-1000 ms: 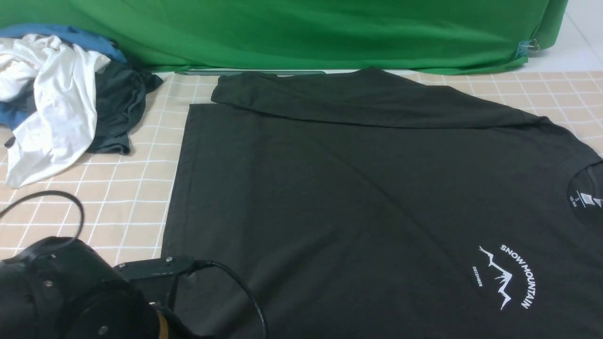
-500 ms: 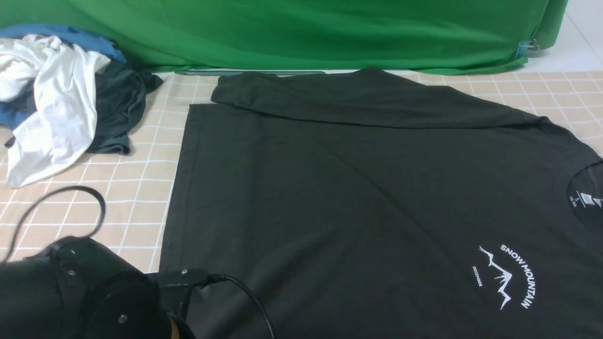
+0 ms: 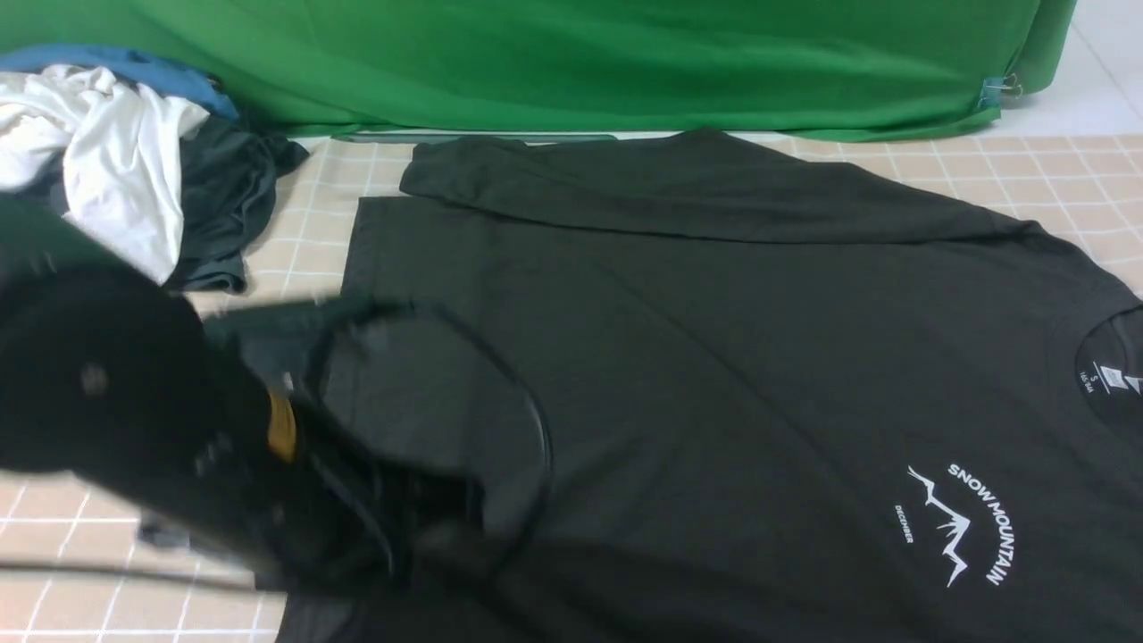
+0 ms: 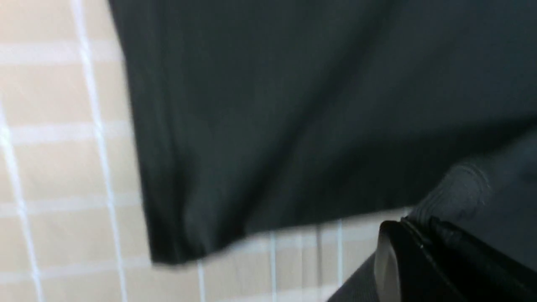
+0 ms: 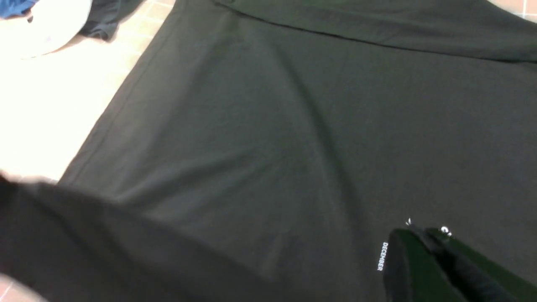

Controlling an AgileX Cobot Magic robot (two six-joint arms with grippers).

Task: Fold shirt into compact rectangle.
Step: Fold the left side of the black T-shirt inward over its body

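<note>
The black shirt (image 3: 679, 357) lies spread on the checked tablecloth, far sleeve folded in, with the white SNOW MOUNTAIN print (image 3: 960, 527) and neck label (image 3: 1107, 375) at the right. My left arm (image 3: 134, 402) is a blurred mass over the shirt's near left corner. In the left wrist view my left gripper (image 4: 419, 222) is shut on the shirt's (image 4: 293, 105) near sleeve end, which hangs lifted above the cloth. My right gripper (image 5: 419, 230), unseen in the front view, hovers shut over the shirt (image 5: 293, 126) by the word DECEMBER (image 5: 384, 256), holding nothing I can see.
A heap of clothes sits at the far left: a white garment (image 3: 116, 170), a dark grey garment (image 3: 223, 205) and a blue one (image 3: 134, 62). A green backdrop (image 3: 580, 62) closes off the back. Bare checked tablecloth (image 3: 286, 259) shows left of the shirt.
My left gripper has closed on the shirt's near sleeve end, and the left arm has swung up and forward, lifting that sleeve. The rest of the shirt lies as before.
</note>
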